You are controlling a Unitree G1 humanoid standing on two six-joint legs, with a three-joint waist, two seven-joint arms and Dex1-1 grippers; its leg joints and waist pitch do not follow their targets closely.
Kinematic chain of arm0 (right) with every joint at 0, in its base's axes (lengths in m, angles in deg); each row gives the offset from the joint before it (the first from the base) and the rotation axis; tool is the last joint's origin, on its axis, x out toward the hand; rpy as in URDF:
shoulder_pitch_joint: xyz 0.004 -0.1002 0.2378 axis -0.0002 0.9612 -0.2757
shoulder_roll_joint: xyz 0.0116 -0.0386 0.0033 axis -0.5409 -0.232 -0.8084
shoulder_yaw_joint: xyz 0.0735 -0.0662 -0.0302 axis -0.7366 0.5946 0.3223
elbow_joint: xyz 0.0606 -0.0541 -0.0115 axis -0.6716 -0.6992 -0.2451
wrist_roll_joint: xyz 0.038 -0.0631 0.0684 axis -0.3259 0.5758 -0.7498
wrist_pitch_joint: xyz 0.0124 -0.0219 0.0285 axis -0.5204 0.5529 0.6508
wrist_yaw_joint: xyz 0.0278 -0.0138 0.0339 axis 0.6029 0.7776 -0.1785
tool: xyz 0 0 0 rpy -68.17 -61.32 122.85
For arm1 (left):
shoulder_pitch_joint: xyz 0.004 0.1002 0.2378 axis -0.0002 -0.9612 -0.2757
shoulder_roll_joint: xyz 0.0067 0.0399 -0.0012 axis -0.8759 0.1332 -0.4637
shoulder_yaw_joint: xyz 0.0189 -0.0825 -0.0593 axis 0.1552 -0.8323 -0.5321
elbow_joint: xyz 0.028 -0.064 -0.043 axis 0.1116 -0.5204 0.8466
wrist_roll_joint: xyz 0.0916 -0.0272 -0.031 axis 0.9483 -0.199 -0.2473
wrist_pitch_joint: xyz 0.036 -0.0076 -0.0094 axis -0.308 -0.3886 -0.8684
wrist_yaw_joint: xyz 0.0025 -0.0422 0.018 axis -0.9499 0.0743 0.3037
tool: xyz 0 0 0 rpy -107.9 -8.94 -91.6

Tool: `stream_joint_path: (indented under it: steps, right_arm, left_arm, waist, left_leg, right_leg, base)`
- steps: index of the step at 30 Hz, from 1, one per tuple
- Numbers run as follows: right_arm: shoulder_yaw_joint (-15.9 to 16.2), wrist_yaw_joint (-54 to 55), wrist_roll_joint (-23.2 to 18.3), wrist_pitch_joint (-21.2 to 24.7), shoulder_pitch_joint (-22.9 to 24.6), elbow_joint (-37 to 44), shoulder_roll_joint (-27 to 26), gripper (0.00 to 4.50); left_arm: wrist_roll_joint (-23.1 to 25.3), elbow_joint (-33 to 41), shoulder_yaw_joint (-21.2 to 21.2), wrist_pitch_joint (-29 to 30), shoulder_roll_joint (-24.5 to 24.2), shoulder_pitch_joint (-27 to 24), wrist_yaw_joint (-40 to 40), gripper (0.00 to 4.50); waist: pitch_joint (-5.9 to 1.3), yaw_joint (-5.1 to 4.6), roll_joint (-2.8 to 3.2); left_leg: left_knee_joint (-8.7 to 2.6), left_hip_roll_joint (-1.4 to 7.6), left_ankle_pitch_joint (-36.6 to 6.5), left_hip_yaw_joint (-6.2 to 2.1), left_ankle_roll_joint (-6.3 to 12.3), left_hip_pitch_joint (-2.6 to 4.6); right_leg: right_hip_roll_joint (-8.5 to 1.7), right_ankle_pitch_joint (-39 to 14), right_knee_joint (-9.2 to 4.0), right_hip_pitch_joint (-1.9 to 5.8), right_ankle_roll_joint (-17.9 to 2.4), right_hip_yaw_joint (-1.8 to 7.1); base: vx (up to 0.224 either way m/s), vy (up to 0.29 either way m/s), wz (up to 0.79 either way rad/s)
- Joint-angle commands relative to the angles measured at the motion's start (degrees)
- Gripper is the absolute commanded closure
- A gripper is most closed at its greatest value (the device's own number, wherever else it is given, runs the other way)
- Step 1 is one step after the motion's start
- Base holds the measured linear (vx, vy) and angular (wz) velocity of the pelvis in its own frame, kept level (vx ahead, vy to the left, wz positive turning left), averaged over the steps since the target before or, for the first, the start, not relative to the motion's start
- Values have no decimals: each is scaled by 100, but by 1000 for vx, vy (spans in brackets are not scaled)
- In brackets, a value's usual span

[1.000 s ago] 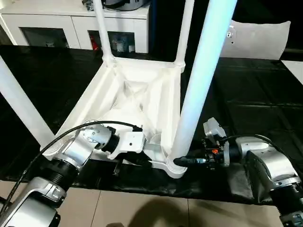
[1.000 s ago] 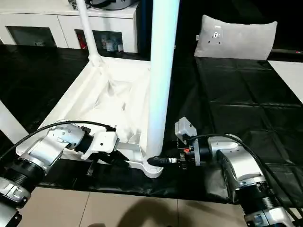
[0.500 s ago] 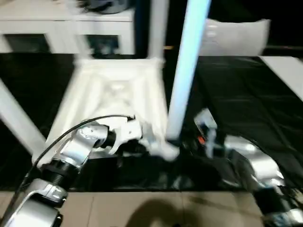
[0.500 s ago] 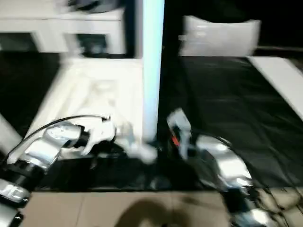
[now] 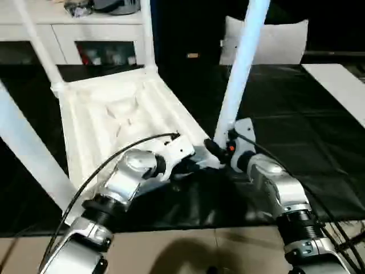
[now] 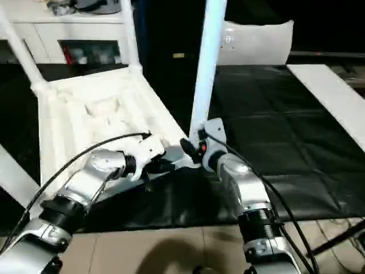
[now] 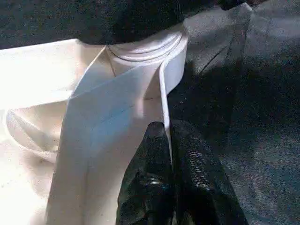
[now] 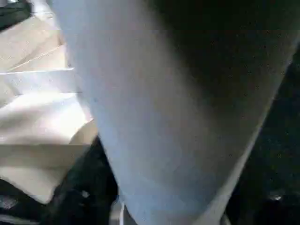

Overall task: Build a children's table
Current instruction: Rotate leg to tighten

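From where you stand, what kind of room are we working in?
Probably an indoor room used as a work area: a white cabinet with glass doors along the back, black sheeting spread under the upturned children's table, and tiled floor at the near edge.

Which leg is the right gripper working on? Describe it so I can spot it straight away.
Start at the upturned white table on the black mat. At its near corner, between the two grippers, stands the leg; the right gripper is at its base. Unlike the other legs, it looks bluish and rises in front of the pale cushion.
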Motion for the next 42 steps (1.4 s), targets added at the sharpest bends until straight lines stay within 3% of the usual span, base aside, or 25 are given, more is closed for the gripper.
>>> stream_joint_path:
  steps: [1, 5, 6, 8, 9, 15, 17, 18, 20, 21, 23, 24, 27, 33, 42]
  right_arm:
    - [115, -382, -42, -72, 68, 197, 119, 127]
    - [271, -1370, -207, -305, 395, 527, 729, 91]
    - [310, -1657, -248, -421, 442, 545, 943, 82]
    - [333, -1889, -275, -486, 476, 566, 1109, 74]
    - [350, -2177, -261, -607, 494, 564, 1318, 49]
    - [418, -3136, -421, -588, 503, 679, 1804, 35]
    - [485, -3474, -518, -629, 528, 754, 1943, 35]
    - [647, -3963, -502, -957, 504, 731, 2170, 51]
    - [696, -4126, -513, -1003, 482, 709, 2229, 69]
    - [725, -4284, -561, -1015, 449, 676, 2267, 69]
    - [745, -4496, -638, -1014, 412, 646, 2301, 82]
    - [771, -4737, -752, -919, 400, 671, 2302, 107]
    - [819, -4897, -789, -842, 399, 683, 2289, 125]
    - [980, -5170, -986, -640, 416, 760, 2205, 169]
    - [980, -5380, -1219, -262, 552, 907, 2175, 237]
  left_arm:
    - [-44, 240, 315, -254, -41, 12, 412, 450]
    - [-8, 212, 380, -643, -454, -96, 773, 450]
    - [0, 174, 402, -767, -551, -85, 921, 450]
    - [-6, 142, 423, -922, -628, -77, 1064, 450]
    - [-5, 87, 462, -1064, -727, -46, 1252, 450]
    - [81, -149, 640, -1401, -943, 106, 1607, 450]
    - [62, -151, 705, -1521, -1018, 112, 1795, 450]
    - [-28, -120, 822, -1791, -1180, 111, 2271, 450]
    - [-68, -93, 851, -1862, -1234, 107, 2438, 450]
    - [-119, -80, 857, -1925, -1256, 114, 2582, 450]
    - [-185, -75, 860, -1986, -1269, 130, 2744, 450]
    - [-269, 10, 899, -2015, -1305, 116, 2952, 450]
    - [-310, 96, 962, -1988, -1353, 98, 3129, 450]
    - [-285, 42, 1027, -2144, -1362, 117, 3240, 450]
    - [-391, 6, 967, -2029, -1367, 101, 3310, 450]
  waist:
    - [-348, 64, -10]
    - [-363, 204, -38]
    - [-396, 285, -46]
    - [-400, 317, -37]
    - [-395, 347, -37]
    - [-344, 404, -68]
    - [-347, 406, -75]
    - [-346, 413, -91]
    - [-358, 420, -86]
    - [-357, 417, -123]
    - [-361, 436, -100]
    - [-372, 450, -130]
    - [-372, 491, -126]
    - [-375, 545, -135]
    - [-382, 573, -128]
  left_leg:
    - [-449, 27, -1214, 130, 427, -111]
    - [-400, 28, -793, 177, 542, -85]
    - [-371, 19, -392, 171, 599, -139]
    - [-366, 28, -286, 163, 641, -145]
    - [-363, 33, -237, 165, 661, -150]
    - [-408, 44, -765, 199, 519, -100]
    - [-410, 43, -780, 203, 497, -96]
    - [-415, 56, -785, 203, 520, -100]
    - [-409, 60, -828, 200, 544, -108]
    - [-405, 60, -757, 211, 559, -115]
    - [-397, 69, -675, 215, 591, -110]
    - [-388, 72, -615, 218, 612, -114]
    - [-384, 92, -541, 229, 649, -109]
    - [-392, 85, -582, 239, 545, -102]
    - [-385, 81, -492, 241, 492, -107]
  right_leg:
    - [-219, -2049, -315, 357, -786, 265]
    - [-205, -1527, -214, 333, -1016, 343]
    - [-206, -1122, -118, 369, -1104, 362]
    - [-201, -983, -87, 382, -1150, 361]
    - [-195, -919, -73, 381, -1179, 365]
    - [-183, -1765, -164, 342, -977, 396]
    - [-184, -1823, -169, 340, -939, 400]
    - [-187, -1832, -163, 337, -925, 405]
    - [-201, -1884, -166, 347, -913, 399]
    - [-190, -1774, -150, 340, -950, 409]
    - [-193, -1649, -126, 330, -1039, 412]
    - [-192, -1549, -103, 339, -1085, 408]
    - [-191, -1421, -80, 326, -1174, 410]
    - [-203, -1557, -93, 333, -1079, 416]
    - [-196, -1445, -72, 336, -1087, 416]
  base:
    - [0, 0, 0]
    - [42, -30, 7]
    - [0, 0, 0]
    - [0, 0, 0]
    - [0, 0, 0]
    - [0, 0, 0]
    - [0, 0, 0]
    - [0, 0, 0]
    - [0, 0, 0]
    - [0, 0, 0]
    - [0, 0, 0]
    - [0, 0, 0]
    - [0, 0, 0]
    - [0, 0, 0]
    - [0, 0, 0]
